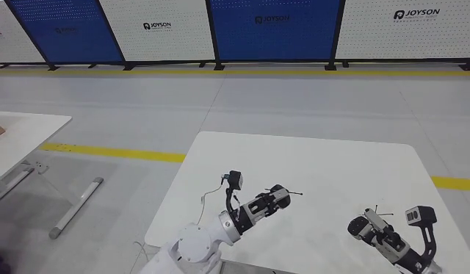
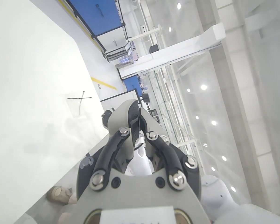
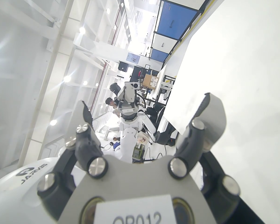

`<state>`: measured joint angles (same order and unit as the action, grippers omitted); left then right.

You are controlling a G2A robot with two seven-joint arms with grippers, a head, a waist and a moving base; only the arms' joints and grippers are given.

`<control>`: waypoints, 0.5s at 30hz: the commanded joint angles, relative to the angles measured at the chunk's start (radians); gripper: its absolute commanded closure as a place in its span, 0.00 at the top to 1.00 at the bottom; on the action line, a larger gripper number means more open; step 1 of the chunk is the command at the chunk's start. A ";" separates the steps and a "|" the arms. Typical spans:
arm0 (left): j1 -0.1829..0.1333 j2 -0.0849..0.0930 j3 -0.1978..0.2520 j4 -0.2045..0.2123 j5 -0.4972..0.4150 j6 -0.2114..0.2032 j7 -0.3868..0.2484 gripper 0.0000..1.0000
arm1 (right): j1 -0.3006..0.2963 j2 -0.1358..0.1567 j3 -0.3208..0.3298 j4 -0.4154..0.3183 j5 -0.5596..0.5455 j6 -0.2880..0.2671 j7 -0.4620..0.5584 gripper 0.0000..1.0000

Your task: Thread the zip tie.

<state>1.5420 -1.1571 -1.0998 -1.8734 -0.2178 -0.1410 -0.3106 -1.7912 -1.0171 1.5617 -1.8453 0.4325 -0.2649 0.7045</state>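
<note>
My left gripper (image 1: 282,194) hovers over the front middle of the white table (image 1: 330,156). It is shut on a thin black zip tie (image 1: 295,193) that sticks out to the right from its tips. In the left wrist view the fingers (image 2: 137,110) are pressed together, with a dark strip between the pads. Two more black zip ties (image 2: 80,98) lie crossed on the table, and in the top view these loose zip ties (image 1: 382,212) sit just beyond my right gripper (image 1: 367,220). My right gripper (image 3: 147,108) is open at the front right, with nothing between its fingers.
The table's front edge runs close under both arms, and its far half (image 1: 316,145) is bare. A second white table (image 1: 29,127) stands to the left across the floor. Blue and white pegboard panels (image 1: 272,17) line the back, beyond a yellow floor line (image 1: 110,153).
</note>
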 commanded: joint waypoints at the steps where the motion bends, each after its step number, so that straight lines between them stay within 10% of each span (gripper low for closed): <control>1: -0.013 -0.003 0.015 0.030 0.027 0.007 0.018 0.00 | 0.000 0.000 0.000 0.000 0.000 0.000 0.000 1.00; 15: -0.038 -0.008 0.038 0.078 0.050 0.031 0.034 0.00 | 0.000 0.000 0.000 0.000 0.000 0.000 0.000 1.00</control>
<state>1.5052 -1.1643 -1.0618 -1.7949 -0.1673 -0.1104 -0.2807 -1.7912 -1.0171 1.5617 -1.8453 0.4325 -0.2649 0.7045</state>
